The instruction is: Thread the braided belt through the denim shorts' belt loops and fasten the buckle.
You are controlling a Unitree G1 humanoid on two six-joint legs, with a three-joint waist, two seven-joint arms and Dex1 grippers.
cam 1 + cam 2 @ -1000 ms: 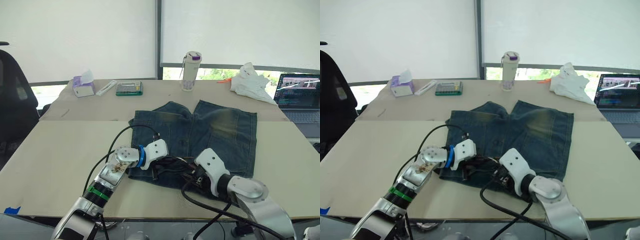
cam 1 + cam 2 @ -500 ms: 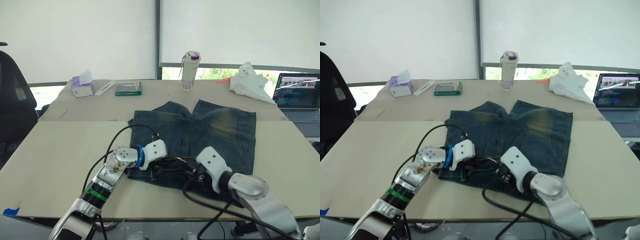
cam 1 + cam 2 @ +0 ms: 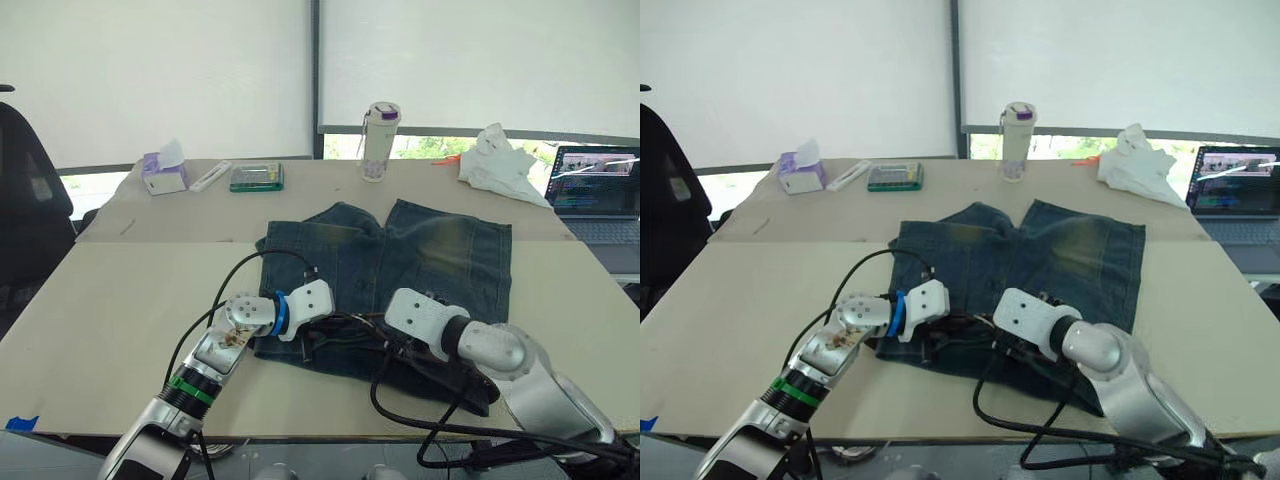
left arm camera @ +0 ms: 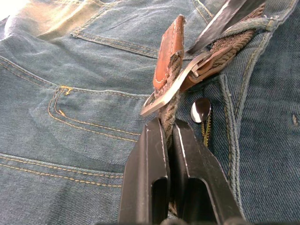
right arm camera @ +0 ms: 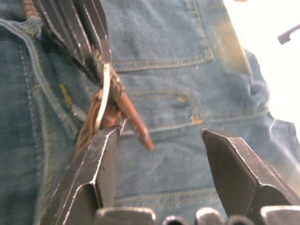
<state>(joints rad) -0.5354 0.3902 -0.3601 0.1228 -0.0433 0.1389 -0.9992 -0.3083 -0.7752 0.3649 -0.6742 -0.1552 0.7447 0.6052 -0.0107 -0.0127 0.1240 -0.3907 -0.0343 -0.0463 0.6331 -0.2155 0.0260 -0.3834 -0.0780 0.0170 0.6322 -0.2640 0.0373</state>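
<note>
- Head views: the denim shorts [image 3: 400, 270] lie flat on the pale surface [image 3: 120, 300], with the waistband on the robot's side and the legs pointing away.
- The left gripper [image 3: 318, 335] sits at the waistband, near the left end of the shorts. The right gripper [image 3: 385, 340] sits at the waistband too, near the middle of the shorts. The two are close together.
- Past the legs of the shorts stand a bottle [image 3: 381, 142], a tissue box [image 3: 165, 172] and a crumpled white cloth [image 3: 500, 165]. A laptop [image 3: 597, 190] is far off to the right of the shorts.
- Left wrist view: the left gripper [image 4: 167, 136] is closed tight on the braided belt [image 4: 169, 110], right under the buckle [image 4: 176, 86]. The buckle is lifted up off the shorts and tilted. A brown leather tab [image 4: 168, 51] stands up beside it. A round metal button [image 4: 200, 110] on the shorts is just beside the gripper.
- Right wrist view: the right gripper [image 5: 159, 140] is open wide and holds nothing. One finger [image 5: 101, 159] is just beside the buckle [image 5: 105, 96]. The shorts [image 5: 187, 93] lie under both.
</note>
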